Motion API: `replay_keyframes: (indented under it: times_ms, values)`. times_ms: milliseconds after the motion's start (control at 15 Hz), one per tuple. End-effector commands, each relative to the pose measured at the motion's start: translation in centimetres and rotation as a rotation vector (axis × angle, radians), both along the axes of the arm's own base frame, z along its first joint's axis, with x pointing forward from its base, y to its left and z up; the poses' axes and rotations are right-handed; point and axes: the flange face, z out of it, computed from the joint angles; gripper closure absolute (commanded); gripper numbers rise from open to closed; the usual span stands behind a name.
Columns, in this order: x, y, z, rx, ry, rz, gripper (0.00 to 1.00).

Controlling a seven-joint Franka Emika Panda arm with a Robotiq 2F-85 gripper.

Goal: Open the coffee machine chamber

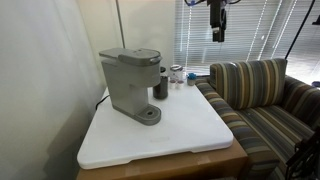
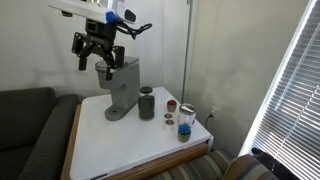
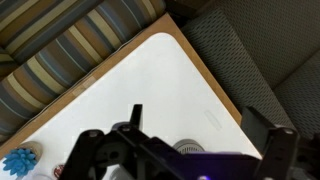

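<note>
The Robotiq gripper (image 2: 97, 60), fingers spread and holding nothing, hangs high above the white table (image 1: 190, 130), well clear of the coffee machine (image 1: 130, 85). The machine stands toward the table's wall-side edge, with its overhanging head facing the table's middle. The chamber (image 1: 128, 55), a rounded grey lid on top of the machine, is shut.

Opening it likely calls for a descent to the lid's front lip. One finger would catch the lip from below and lift along the hinge's arc rather than straight up, so the machine is not dragged or tipped.

A dark lidded jar (image 1: 161, 83) stands just beside the machine, on its window side, and small jars (image 1: 183, 77) sit near the window-side corner. A wide approach could clip either. A striped sofa (image 1: 255, 90) lines the edge opposite the wall.
</note>
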Motion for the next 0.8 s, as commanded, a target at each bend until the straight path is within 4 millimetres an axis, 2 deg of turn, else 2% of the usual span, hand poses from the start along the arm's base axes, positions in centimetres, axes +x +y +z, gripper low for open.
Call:
replay_keyframes:
  times_ms: [0,267,533,600,733]
  values:
    - [0.4,0.6,-0.2,0.0,-0.082,-0.016,0.0]
    - [2.0,2.2,-2.1,0.038,-0.214,-0.073,0.0]
    - [2.8,3.4,-3.8,0.121,-0.38,-0.138,0.0]
    - [3.0,3.6,-3.0,0.093,-0.321,-0.119,0.0]
    - [3.0,4.0,-3.6,0.095,-0.326,-0.119,0.0]
